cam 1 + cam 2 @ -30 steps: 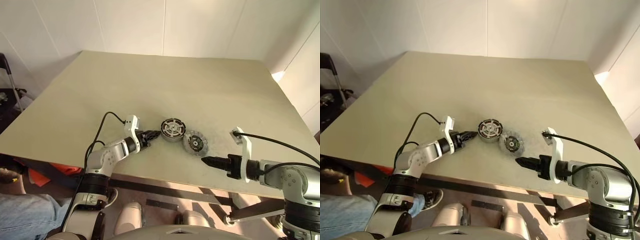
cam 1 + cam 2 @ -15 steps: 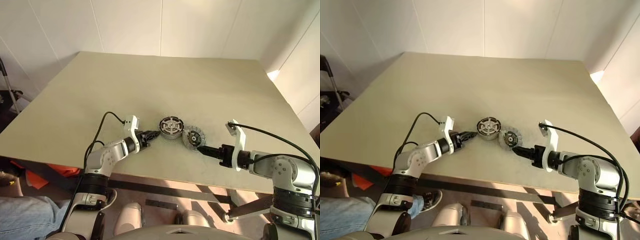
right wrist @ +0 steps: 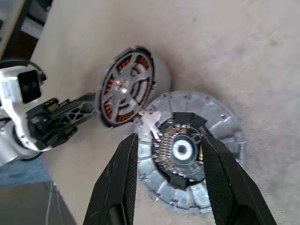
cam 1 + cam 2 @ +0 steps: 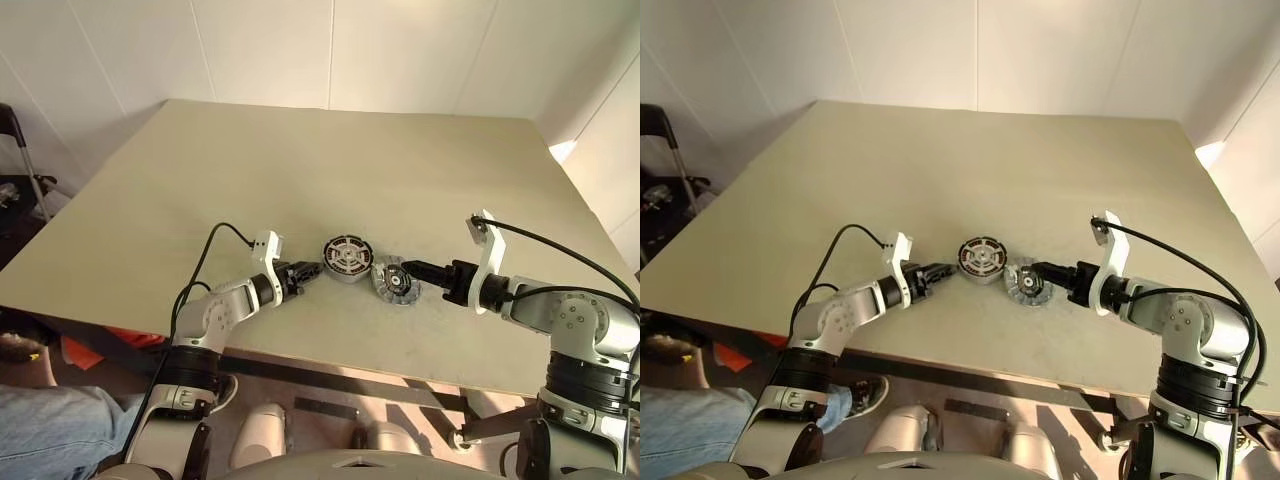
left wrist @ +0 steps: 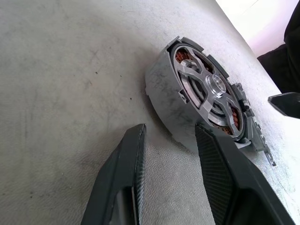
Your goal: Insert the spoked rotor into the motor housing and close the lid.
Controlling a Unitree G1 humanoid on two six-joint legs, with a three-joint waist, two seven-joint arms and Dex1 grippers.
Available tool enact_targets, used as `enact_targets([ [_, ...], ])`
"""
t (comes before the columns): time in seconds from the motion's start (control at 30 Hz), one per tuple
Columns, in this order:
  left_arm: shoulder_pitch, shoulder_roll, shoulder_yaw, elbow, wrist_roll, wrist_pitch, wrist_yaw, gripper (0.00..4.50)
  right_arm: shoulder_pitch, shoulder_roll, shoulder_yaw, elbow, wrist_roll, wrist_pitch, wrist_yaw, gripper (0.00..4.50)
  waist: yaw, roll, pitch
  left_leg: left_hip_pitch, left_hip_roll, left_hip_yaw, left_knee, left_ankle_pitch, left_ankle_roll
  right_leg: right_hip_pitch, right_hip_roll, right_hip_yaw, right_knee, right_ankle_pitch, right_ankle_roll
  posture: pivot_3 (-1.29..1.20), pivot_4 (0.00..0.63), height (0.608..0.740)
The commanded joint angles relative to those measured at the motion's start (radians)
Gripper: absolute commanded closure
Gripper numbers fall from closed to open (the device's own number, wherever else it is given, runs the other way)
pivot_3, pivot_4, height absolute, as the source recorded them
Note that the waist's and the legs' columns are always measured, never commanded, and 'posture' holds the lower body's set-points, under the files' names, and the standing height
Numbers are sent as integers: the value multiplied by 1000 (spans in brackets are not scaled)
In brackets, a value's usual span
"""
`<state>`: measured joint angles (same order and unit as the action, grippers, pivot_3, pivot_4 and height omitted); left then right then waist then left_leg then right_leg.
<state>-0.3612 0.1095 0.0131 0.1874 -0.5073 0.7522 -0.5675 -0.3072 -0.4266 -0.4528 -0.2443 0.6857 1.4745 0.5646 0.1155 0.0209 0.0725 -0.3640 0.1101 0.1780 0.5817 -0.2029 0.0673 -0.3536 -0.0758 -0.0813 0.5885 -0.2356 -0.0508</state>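
The motor housing (image 4: 345, 259), a thick silver ring with coppery windings and a silver spoked face, lies tilted on the table. Right beside it lies a silver-grey ribbed disc, the lid (image 3: 220, 124). Dark electronics around a round hub sit in the middle of the lid. My left gripper (image 5: 171, 129) rests open on the table, its tips just short of the housing's side. My right gripper (image 3: 168, 138) is open over the hub, one finger to each side of it. I cannot tell whether it touches.
The beige table (image 4: 300, 150) has wide free surface beyond the parts, and its front edge (image 4: 330, 355) runs close below them. A person's jeans-clad leg (image 4: 40, 425) and a dark metal frame (image 4: 20, 150) are off the table's left side.
My right gripper has risen from near the table's front edge and swung in over the lid. The left gripper and the parts have not moved.
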Motion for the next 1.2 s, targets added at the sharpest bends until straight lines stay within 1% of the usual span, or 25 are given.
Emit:
enact_targets([
  [0.03,-9,2,-6,19,12,5,6,2730,-9,-36,-31,-132,126,59,49,2171,9,0,0,0,0,0,0,0,0,0,0,0,0,0,0,0,0,740],
  [0.1,-9,1,-8,24,14,2,5,2730,-5,-39,-26,-159,158,75,52,2171,10,0,0,1,0,0,-1,0,0,0,0,0,0,-1,1,0,0,740],
  [0.17,-9,0,-9,27,14,1,4,2730,7,-38,-12,-197,200,84,65,2171,10,0,0,1,0,0,-1,0,0,0,0,0,0,-3,5,0,0,740],
  [0.27,-12,-2,-9,30,15,1,6,2730,54,-36,46,-217,215,82,64,2171,11,0,-1,1,0,0,-1,0,0,0,0,0,0,-3,6,0,0,740],
  [0.4,-9,2,-4,26,15,1,9,2730,122,-56,157,-155,146,21,39,2171,11,0,-1,2,0,0,-1,0,-1,1,0,0,0,-3,6,0,0,740],
  [0.6,-3,9,2,19,13,2,14,2730,147,-97,272,-70,68,-88,40,2171,10,0,-1,2,0,0,-1,1,-1,1,0,0,0,-3,6,0,0,740],
  [0.87,-5,10,2,20,14,-2,15,2730,108,-118,296,7,34,-163,36,2171,8,-1,-1,3,0,0,-1,1,-1,1,0,0,0,-3,6,0,0,740],
  [1.2,-11,7,-4,25,16,-3,13,2730,89,-157,308,47,14,-214,15,2171,9,-1,-1,4,0,0,-1,1,-1,2,0,0,0,-3,6,0,0,740],
])
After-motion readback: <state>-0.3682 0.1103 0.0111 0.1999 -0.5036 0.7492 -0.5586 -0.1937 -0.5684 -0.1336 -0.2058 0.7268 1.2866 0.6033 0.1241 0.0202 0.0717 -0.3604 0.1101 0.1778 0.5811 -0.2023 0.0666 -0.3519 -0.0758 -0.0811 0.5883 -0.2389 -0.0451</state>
